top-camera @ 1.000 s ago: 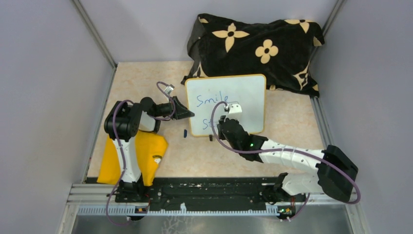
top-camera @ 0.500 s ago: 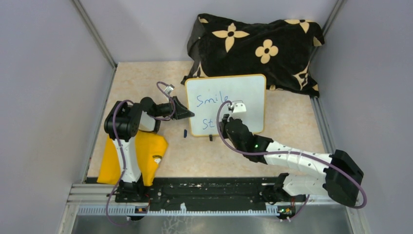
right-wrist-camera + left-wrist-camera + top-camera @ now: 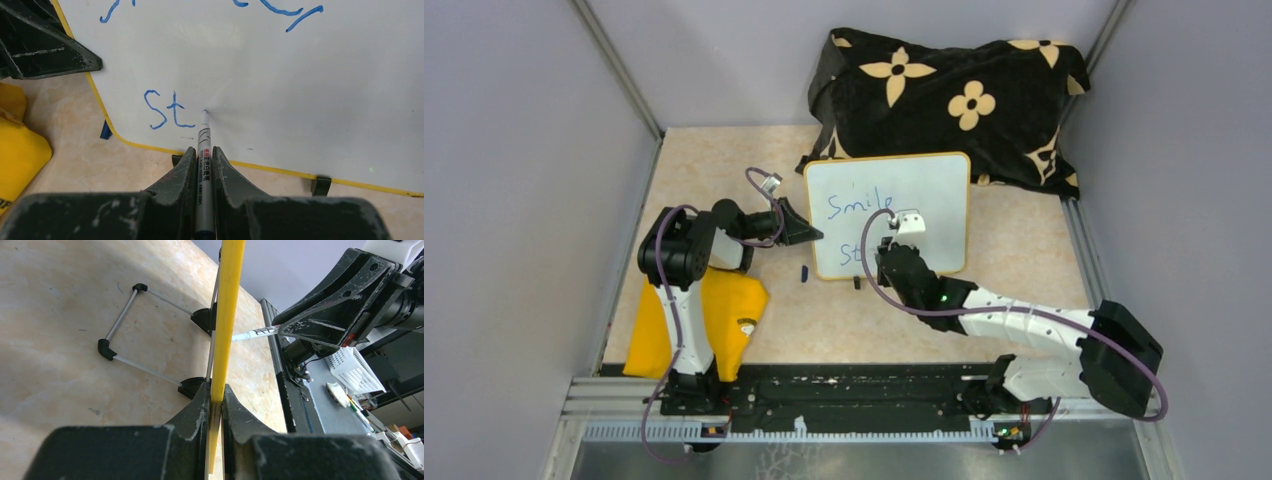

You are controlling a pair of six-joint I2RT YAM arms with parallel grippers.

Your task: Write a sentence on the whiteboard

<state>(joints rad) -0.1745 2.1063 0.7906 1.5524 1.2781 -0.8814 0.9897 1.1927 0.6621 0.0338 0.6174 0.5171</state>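
The whiteboard stands tilted on the table, white with a yellow rim, with "Smile" and "St" in blue on it. My left gripper is shut on the board's left edge, the rim pinched between its fingers. My right gripper is shut on a grey whiteboard marker. The marker's tip touches the board just right of the "St". From above, the right gripper covers the lower middle of the board.
A black flowered cloth is heaped behind the board. A yellow cloth lies by the left arm's base. A small blue cap lies on the table near the board's lower left corner. The board's wire stand rests behind it.
The right arm's elbow swung slightly out and back while the marker stayed near the "St". The left arm and the board have not moved.
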